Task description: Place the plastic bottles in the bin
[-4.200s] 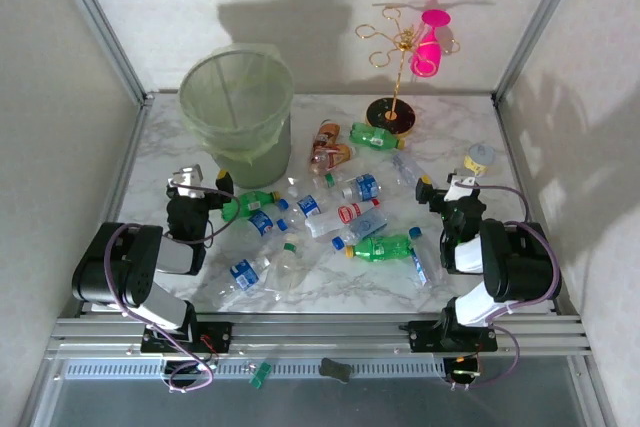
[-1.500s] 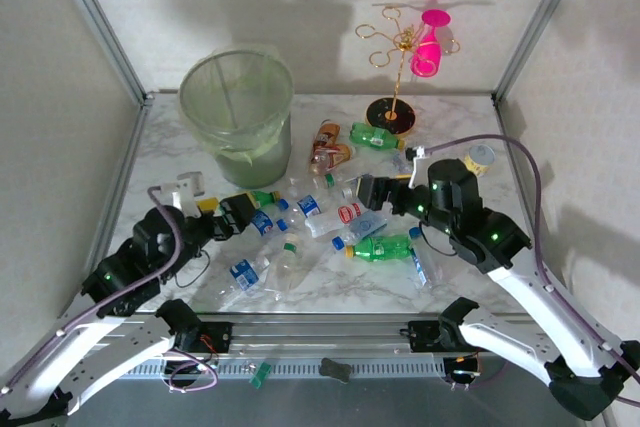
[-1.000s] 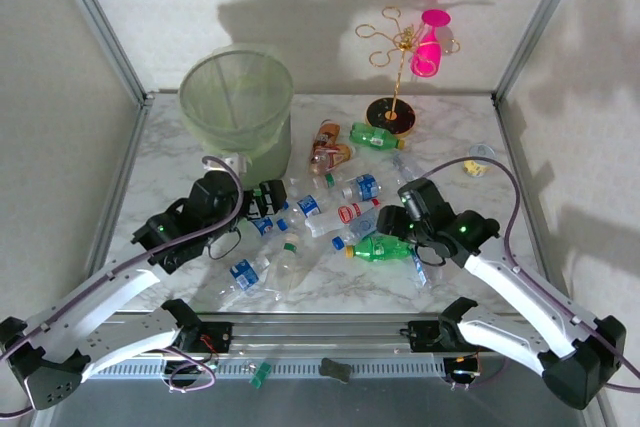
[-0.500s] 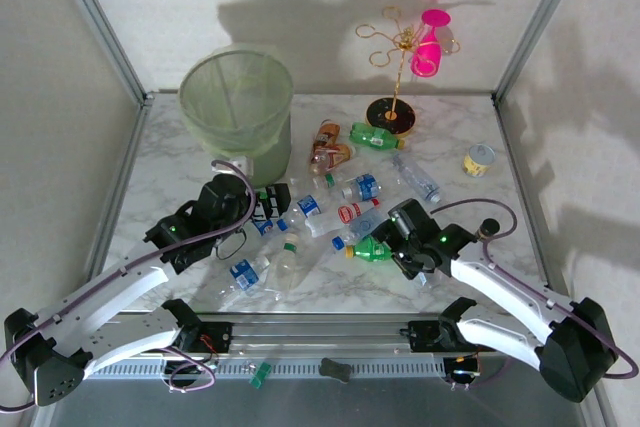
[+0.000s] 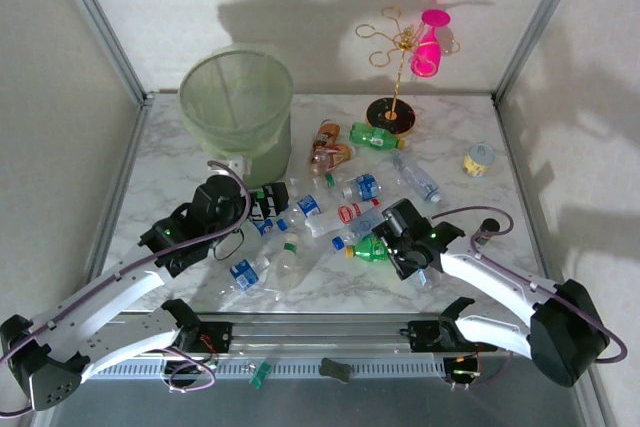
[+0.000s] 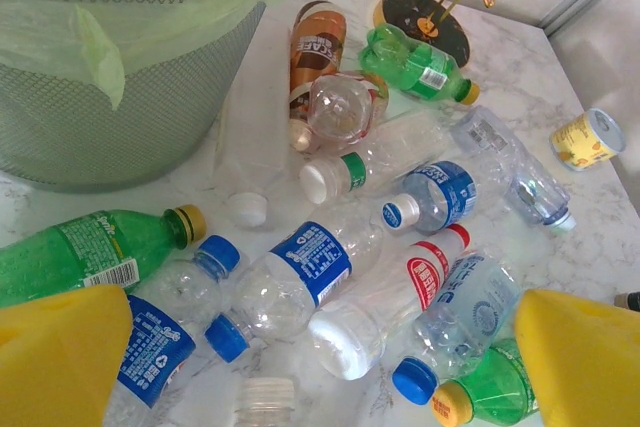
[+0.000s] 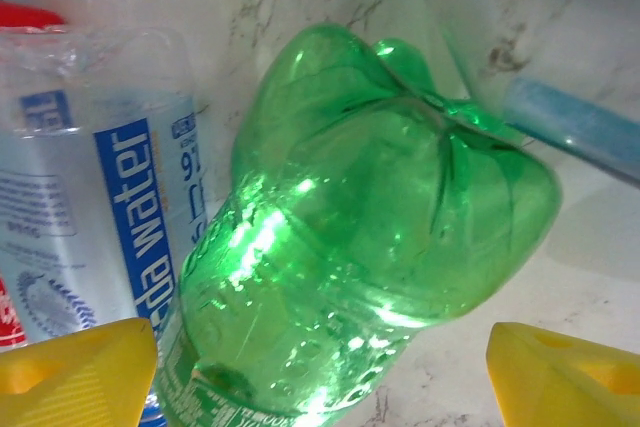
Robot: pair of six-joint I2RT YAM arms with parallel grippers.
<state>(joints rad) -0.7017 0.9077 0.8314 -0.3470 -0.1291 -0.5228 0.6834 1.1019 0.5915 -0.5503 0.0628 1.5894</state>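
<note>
Several plastic bottles lie in a heap in the middle of the marble table (image 5: pixel 460 217). The pale green lined bin (image 5: pixel 237 112) (image 6: pixel 110 77) stands at the back left. My left gripper (image 5: pixel 268 203) (image 6: pixel 320 367) hovers open over the heap's left side, above a clear blue-labelled bottle (image 6: pixel 290 282) and a red-labelled one (image 6: pixel 395 292). A green bottle with a yellow cap (image 6: pixel 90 252) lies by its left finger. My right gripper (image 5: pixel 385 244) (image 7: pixel 320 377) is open, and its yellow fingers (image 7: pixel 75 372) straddle a green bottle (image 5: pixel 368 248) (image 7: pixel 370 237) lying on the table.
A gold wire stand with a pink glass (image 5: pixel 405 57) stands at the back. A yellow can (image 5: pixel 479 159) (image 6: pixel 587 139) sits at the right. A brown bottle (image 5: pixel 325 142) and another green bottle (image 5: pixel 375 136) lie behind the heap. A clear bottle with a white cap (image 6: pixel 248 209) rests near the bin.
Both arms have unfolded from the near edge and reached over the heap. The right gripper has dropped low onto the green bottle and closed slightly. The left has risen by the bin.
</note>
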